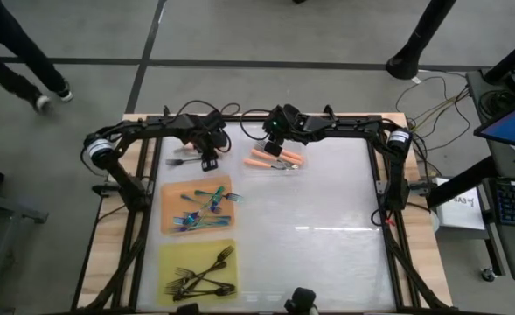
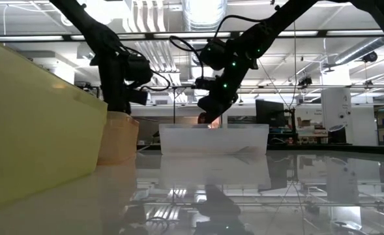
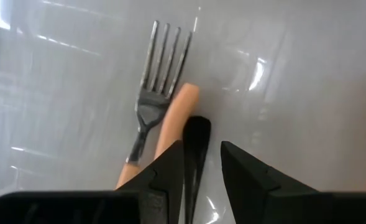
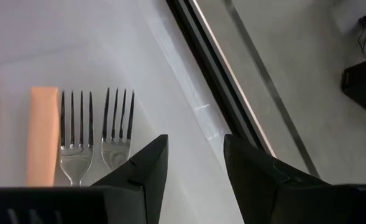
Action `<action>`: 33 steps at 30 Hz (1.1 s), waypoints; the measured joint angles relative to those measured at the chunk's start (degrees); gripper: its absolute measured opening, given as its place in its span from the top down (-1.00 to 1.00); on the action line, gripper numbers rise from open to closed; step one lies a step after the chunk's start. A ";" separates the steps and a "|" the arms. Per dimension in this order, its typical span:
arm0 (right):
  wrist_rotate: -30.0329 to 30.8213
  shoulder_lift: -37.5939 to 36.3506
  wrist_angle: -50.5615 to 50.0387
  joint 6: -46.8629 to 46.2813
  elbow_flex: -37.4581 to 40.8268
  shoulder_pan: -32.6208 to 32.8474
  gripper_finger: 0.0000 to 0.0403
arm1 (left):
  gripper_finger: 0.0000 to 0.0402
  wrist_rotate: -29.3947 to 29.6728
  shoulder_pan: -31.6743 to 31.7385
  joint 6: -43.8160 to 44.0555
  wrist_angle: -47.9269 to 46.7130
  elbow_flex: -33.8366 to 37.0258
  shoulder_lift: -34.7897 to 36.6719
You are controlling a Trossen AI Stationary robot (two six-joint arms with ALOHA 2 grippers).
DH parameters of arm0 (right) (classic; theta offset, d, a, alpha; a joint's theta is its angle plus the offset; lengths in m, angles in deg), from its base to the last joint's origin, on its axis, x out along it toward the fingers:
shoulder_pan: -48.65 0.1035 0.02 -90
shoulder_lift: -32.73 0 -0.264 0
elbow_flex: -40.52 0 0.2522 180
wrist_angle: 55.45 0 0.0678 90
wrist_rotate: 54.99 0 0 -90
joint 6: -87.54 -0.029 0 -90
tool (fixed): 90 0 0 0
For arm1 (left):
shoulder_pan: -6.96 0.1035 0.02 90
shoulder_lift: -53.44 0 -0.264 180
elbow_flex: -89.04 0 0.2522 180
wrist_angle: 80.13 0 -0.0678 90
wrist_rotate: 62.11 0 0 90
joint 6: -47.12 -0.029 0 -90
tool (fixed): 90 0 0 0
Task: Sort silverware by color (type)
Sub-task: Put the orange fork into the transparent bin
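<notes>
Orange-handled forks (image 1: 274, 159) lie at the far middle of the table, in a clear tray (image 2: 214, 138). My right gripper (image 1: 279, 133) hovers over them, open and empty; its wrist view shows two sets of silver tines (image 4: 117, 121) and an orange handle (image 4: 44, 134). My left gripper (image 1: 209, 157) is low over a few forks (image 1: 181, 161) at the far left. Its fingers stand on either side of a black handle (image 3: 196, 146), beside an orange handle (image 3: 175, 115) and a silver-tined fork (image 3: 161, 62). Teal forks (image 1: 203, 208) lie in an orange bin (image 1: 171, 219), black forks (image 1: 203, 269) in a yellow bin (image 1: 171, 284). My left gripper has the black handle's free end (image 3: 196, 134) between its two fingers, which lie along it. The handle sits close against one finger (image 3: 170, 168), and a bright strip shows between it and the other. I cannot tell whether the fingers touch it.
The table's dark far rail (image 4: 220, 74) runs close behind my right gripper. The glossy white surface (image 1: 327, 227) spreads over the table's right and near parts. A person's legs (image 1: 12, 61) show on the floor beyond the far left corner.
</notes>
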 joint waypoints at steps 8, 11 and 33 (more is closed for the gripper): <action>0.01 0.00 0.32 -0.02 0.02 0.00 0.26 | 0.56 0.16 1.28 -0.30 1.73 -0.06 -2.61; 0.02 0.00 0.32 -0.02 0.02 0.00 0.26 | 0.56 0.34 1.54 -0.65 2.77 -0.24 -3.48; 0.00 -0.09 0.34 -0.17 0.04 0.00 0.26 | 0.77 1.60 1.82 0.56 3.86 -0.04 -5.52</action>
